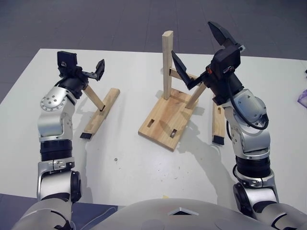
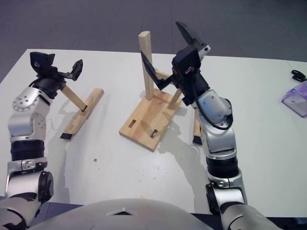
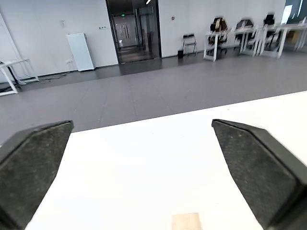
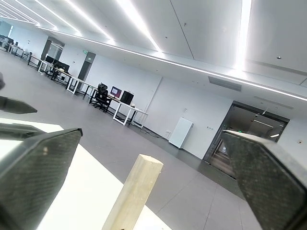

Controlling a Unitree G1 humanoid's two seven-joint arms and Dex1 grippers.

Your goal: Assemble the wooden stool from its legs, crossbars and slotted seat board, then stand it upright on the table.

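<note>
The slotted seat board (image 1: 163,122) lies flat mid-table. One wooden leg (image 1: 167,62) stands upright in it, and a second piece (image 1: 194,97) leans in it at a tilt. My right gripper (image 1: 197,48) is open just right of the upright leg, whose top (image 4: 135,189) rises beyond the fingertips (image 4: 36,177) without touching. To the left, a leg (image 1: 104,111) lies on the table with a crossbar (image 1: 94,97) slanting up from it. My left gripper (image 1: 83,64) hangs open over the crossbar's upper end (image 3: 186,221). Another leg (image 1: 217,125) lies right of the board, partly hidden by my right arm.
A purple container (image 2: 296,98) and scissors (image 2: 298,74) sit at the table's far right edge. The white table (image 1: 144,163) has bare room in front of the board. A small dark speck (image 1: 115,159) lies near the front.
</note>
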